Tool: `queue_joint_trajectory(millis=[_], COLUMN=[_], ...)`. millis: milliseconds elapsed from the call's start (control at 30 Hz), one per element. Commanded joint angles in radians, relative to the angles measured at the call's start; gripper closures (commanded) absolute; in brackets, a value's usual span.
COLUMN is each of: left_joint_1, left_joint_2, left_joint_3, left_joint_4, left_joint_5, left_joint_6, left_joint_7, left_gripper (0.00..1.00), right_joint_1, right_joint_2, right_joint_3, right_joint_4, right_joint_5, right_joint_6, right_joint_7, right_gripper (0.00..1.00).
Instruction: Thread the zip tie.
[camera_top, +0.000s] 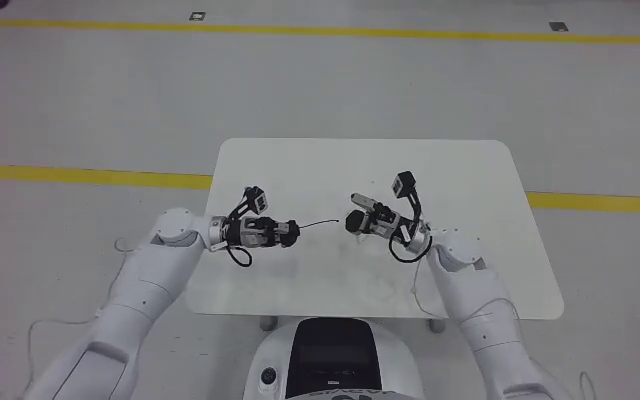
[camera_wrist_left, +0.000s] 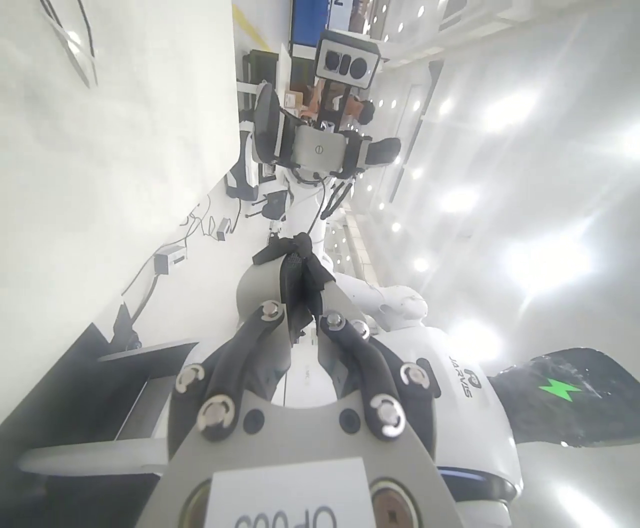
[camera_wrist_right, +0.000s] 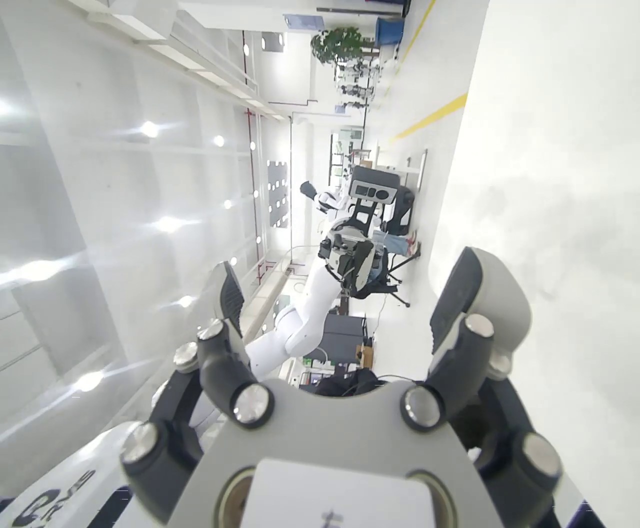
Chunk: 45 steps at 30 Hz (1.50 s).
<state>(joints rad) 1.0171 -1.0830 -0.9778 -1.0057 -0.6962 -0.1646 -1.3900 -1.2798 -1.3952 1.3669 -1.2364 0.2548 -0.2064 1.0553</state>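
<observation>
Black zip tie (camera_top: 318, 224) juts from the left gripper (camera_top: 296, 232), whose jaws are clenched on one end above the bench (camera_top: 300, 165). Its long axis points straight at the right gripper (camera_top: 352, 222), which sits near the free tip with jaws released.

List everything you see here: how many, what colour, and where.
zip tie: one, black, held in the left gripper, free end pointing toward the right gripper, above the table
table: one, white, under both arms
floor lines: two, yellow, one level with the table, one farther off
left gripper: one, grey and black, shut on the zip tie, over the table
right gripper: one, grey and black, open, facing the left gripper
</observation>
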Motion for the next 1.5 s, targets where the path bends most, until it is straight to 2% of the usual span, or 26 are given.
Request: queue_joint_trajectory(millis=[0,100,333,433,667,800,933,1033,1200,1233,1267,1300,1333,1467], left_joint_1=[-0.007,-0.029,-0.029,-0.021,-0.008,0.002,0.002,0.002,0.002,0.002,0.002,0.002,0.002,0.002], left_joint_2=[0.014,0.031,0.031,0.033,0.046,0.051,0.051,0.051,0.051,0.051,0.051,0.051,0.051,0.051], left_joint_3=[0.041,0.086,0.086,0.087,0.067,0.061,0.061,0.061,0.061,0.061,0.061,0.061,0.061,0.061], left_joint_4=[0.004,0.03,0.03,0.019,0.016,-0.005,-0.005,-0.005,-0.005,-0.005,-0.005,-0.005,-0.005,-0.005], left_joint_5=[-0.036,-0.098,-0.098,-0.085,-0.059,-0.061,-0.061,-0.061,-0.061,-0.061,-0.061,-0.061,-0.061,-0.061], left_joint_6=[-0.003,-0.021,-0.021,-0.015,-0.045,-0.065,-0.065,-0.065,-0.065,-0.065,-0.065,-0.065,-0.065,-0.065], left_joint_7=[0.0,0.0,0.0,0.027,0.007,0.0,0.0,0.0,0.0,0.0,0.0,0.0,0.0,0.0], left_gripper=[1.0,1.0,1.0,1.0,1.0,1.0,1.0,1.0,1.0,1.0,1.0,1.0,1.0,1.0], right_joint_1=[0.023,0.03,0.028,0.025,0.042,0.042,0.041,0.024,0.028,0.03,0.032,0.034,0.036,0.048], right_joint_2=[0.002,0.002,0.002,0.005,0.014,0.014,0.014,0.014,0.018,0.018,0.019,0.02,0.021,0.024], right_joint_3=[-0.005,-0.005,-0.006,-0.015,-0.015,-0.015,-0.015,-0.036,-0.067,-0.071,-0.075,-0.077,-0.079,-0.086], right_joint_4=[0.038,0.052,0.052,0.053,0.086,0.086,0.085,0.053,0.058,0.062,0.065,0.068,0.071,0.098], right_joint_5=[0.03,0.035,0.035,0.043,0.145,0.145,0.144,0.133,0.114,0.115,0.117,0.119,0.123,0.161], right_joint_6=[0.003,-0.003,-0.001,0.025,0.032,0.032,0.032,0.022,0.015,0.01,0.007,0.005,0.003,0.0], right_joint_7=[0.038,0.044,0.039,0.032,0.135,0.135,0.129,0.095,0.1,0.1,0.101,0.102,0.104,0.132], right_gripper=[0.0,0.0,0.0,0.0,0.0,0.0,0.0,0.0,0.0,0.02,0.27,0.47,0.55,0.64])
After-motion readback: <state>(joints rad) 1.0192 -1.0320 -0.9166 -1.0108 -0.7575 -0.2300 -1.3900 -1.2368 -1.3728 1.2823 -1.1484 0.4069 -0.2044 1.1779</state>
